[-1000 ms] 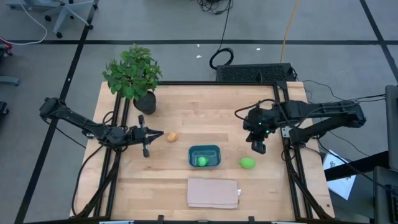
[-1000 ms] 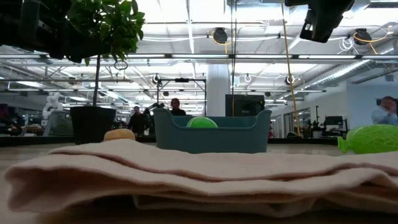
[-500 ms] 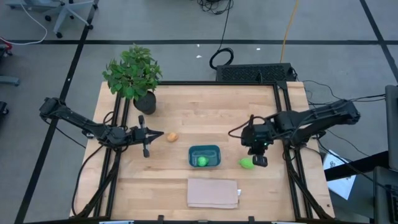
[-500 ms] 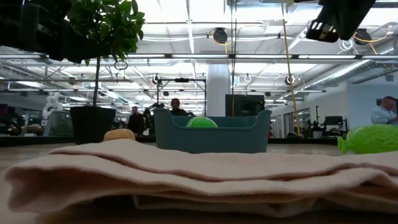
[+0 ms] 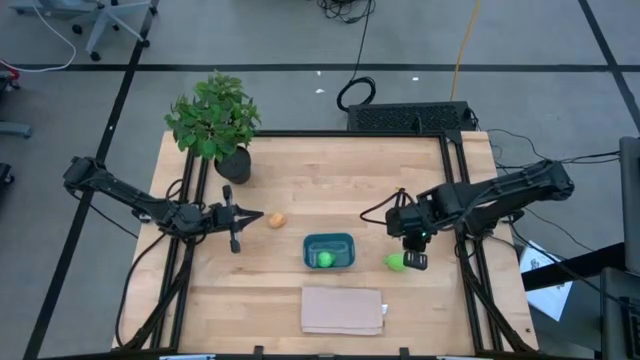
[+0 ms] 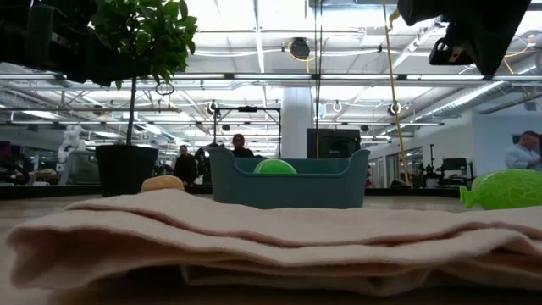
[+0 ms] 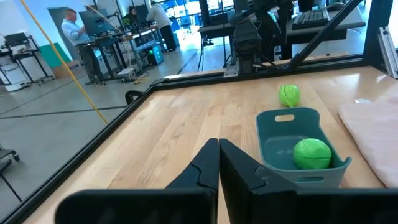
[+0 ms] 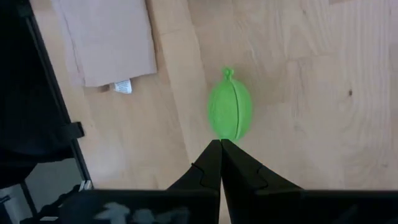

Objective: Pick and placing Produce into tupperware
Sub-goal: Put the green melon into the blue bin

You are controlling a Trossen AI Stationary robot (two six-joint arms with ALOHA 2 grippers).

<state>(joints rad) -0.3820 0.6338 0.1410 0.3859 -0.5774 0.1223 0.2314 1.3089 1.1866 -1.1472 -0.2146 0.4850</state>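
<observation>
The teal tupperware [image 5: 329, 250] sits at the table's middle, with one bright green round item [image 5: 325, 259] inside it. The second green item [image 5: 396, 262], ribbed with a small stem, lies on the table to the tupperware's right and also shows in the right wrist view [image 8: 230, 112]. My right gripper [image 5: 412, 258] hangs above it, pointing down, shut and empty [image 8: 219, 144]. The orange-tan item [image 5: 277, 220] lies on the table left of the tupperware. My left gripper [image 5: 256, 216] is shut just left of it, apart from it.
A folded beige cloth [image 5: 342, 309] lies near the front edge, in front of the tupperware. A potted plant [image 5: 215, 122] stands at the far left corner. Bare wood lies between the plant and the right arm. People stand in the room beyond.
My right gripper has gone toward the table's near edge and now stands over the green item on the table; its fingers stay shut. Nothing else has moved.
</observation>
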